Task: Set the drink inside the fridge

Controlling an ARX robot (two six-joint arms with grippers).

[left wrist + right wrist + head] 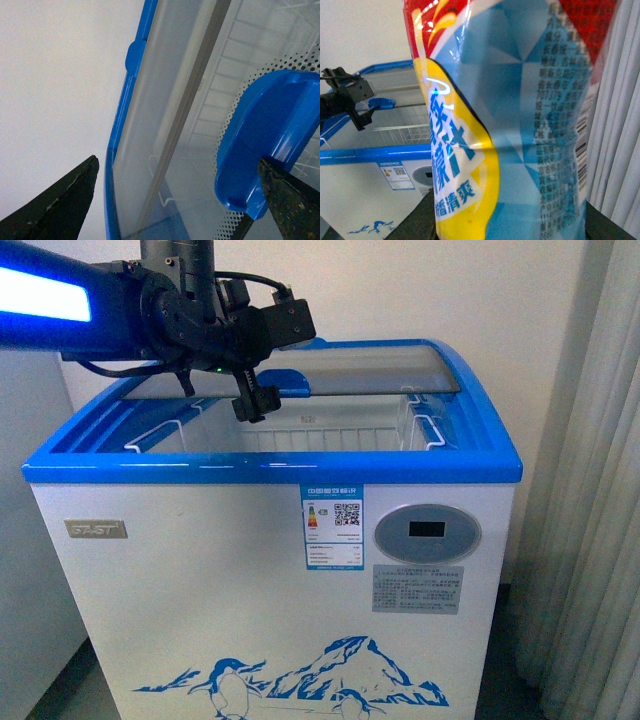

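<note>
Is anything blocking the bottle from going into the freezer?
The curved glass lid is slid back, so the white chest freezer with the blue rim is open. Only the left gripper hangs open over that gap, beside the lid's blue handle. The plastic bottle with the red-and-blue label must pass it.

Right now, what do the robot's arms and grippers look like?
The left arm is a blue link with a glowing white strip, black joint housings, black cables and a green light. The left gripper is black; its fingers are dark, tapered, scuffed wedges. The right fingers show as dark edges.
</note>
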